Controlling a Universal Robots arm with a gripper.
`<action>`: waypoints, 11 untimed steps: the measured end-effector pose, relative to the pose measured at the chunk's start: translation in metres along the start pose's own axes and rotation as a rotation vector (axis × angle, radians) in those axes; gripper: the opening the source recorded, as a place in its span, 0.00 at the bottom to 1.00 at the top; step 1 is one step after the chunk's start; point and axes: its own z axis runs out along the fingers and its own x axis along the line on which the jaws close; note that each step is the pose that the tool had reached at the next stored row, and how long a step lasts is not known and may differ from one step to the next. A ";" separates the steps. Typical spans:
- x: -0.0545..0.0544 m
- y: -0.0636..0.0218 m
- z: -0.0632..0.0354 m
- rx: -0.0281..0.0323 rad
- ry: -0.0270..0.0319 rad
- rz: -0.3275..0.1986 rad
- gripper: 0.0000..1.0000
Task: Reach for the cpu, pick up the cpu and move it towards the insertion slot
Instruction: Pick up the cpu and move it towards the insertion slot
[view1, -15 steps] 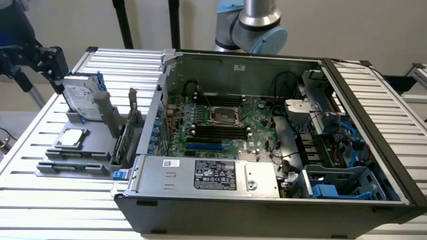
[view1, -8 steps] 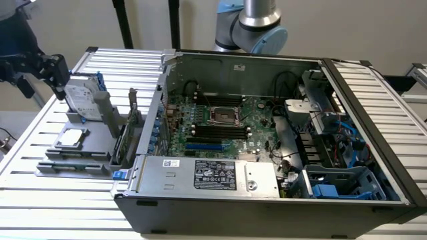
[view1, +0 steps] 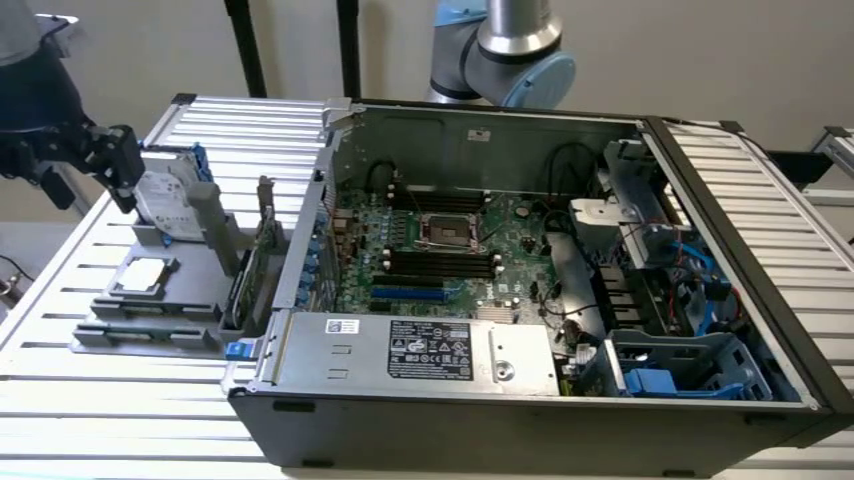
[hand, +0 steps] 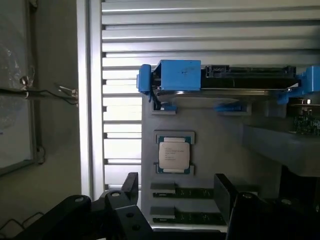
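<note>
Wrist view: the black two-fingered gripper (hand: 176, 187) is spread wide and holds nothing. The small flat square silvery-grey cpu (hand: 174, 154) lies untouched in its seat on the flat grey fixture plate (hand: 215, 135), near the upright silver hard drive with blue rails (hand: 225, 82).

Exterior view: the gripper hangs over that plate at the exterior view's left. The square metal-framed insertion slot with dark centre (view1: 451, 230) sits on the green motherboard (view1: 514, 215) inside the open black computer case (view1: 534, 425), well apart from the cpu.
</note>
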 end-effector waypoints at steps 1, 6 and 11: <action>0.000 -0.0003 0.0018 0.0000 0.0001 0.000 0.71; -0.002 -0.0017 0.0108 0.0000 0.0000 0.000 0.71; -0.003 -0.0023 0.0199 0.0000 -0.0003 0.000 0.71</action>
